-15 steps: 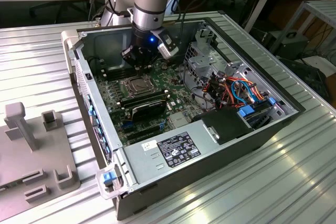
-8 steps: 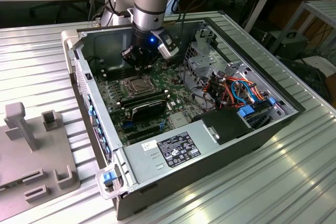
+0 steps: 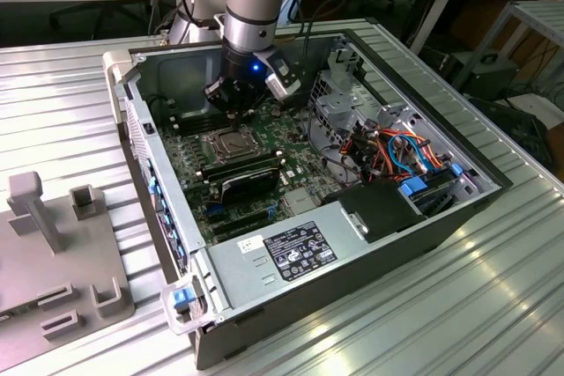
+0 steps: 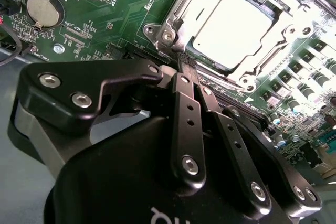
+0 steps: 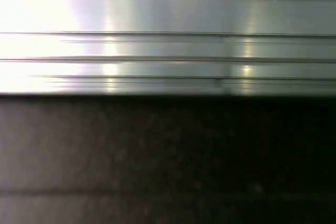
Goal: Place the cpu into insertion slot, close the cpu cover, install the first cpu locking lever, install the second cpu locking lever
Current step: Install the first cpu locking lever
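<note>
While upright, gripper (image 4: 185,60) closed, beside cpu cover (image 4: 286,22)

The cpu (image 4: 231,27) is a flat square chip with a pale, silvery top, lying level inside the insertion slot (image 4: 181,9) — a square socket with a grey metal rim set into the green board. The cpu cover (image 4: 265,61), a thin silver frame with a square window, lies flat over the chip, its top showing through the window. In the exterior view the slot (image 3: 231,143) sits near the middle of the board.
</note>
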You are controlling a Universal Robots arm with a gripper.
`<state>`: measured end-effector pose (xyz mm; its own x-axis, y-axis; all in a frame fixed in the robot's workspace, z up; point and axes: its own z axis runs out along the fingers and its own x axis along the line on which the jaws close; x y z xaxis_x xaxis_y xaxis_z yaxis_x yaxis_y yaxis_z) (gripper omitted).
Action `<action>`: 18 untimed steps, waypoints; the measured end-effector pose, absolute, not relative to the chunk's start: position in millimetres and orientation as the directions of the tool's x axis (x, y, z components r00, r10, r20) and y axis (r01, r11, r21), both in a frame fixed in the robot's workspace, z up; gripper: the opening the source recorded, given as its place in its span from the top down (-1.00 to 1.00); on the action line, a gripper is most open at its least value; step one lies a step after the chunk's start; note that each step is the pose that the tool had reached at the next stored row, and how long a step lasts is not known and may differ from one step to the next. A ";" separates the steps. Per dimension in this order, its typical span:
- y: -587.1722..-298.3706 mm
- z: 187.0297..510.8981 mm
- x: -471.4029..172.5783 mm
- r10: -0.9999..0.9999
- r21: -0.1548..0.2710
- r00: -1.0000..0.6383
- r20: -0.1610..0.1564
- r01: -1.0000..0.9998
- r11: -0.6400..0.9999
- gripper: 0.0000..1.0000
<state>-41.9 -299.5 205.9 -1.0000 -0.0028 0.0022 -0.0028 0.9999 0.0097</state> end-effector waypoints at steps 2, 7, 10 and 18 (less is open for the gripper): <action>-299.8 205.9 -41.9 -0.003 0.010 -1.000 0.002 -0.003 1.000 0.79; -300.3 206.4 -41.9 -0.003 0.009 -1.000 0.002 -0.003 1.000 0.79; -300.3 208.4 -41.8 -0.003 0.010 -1.000 0.002 -0.003 1.000 0.79; -302.3 205.4 -40.9 -0.003 0.008 -1.000 0.002 -0.003 1.000 0.79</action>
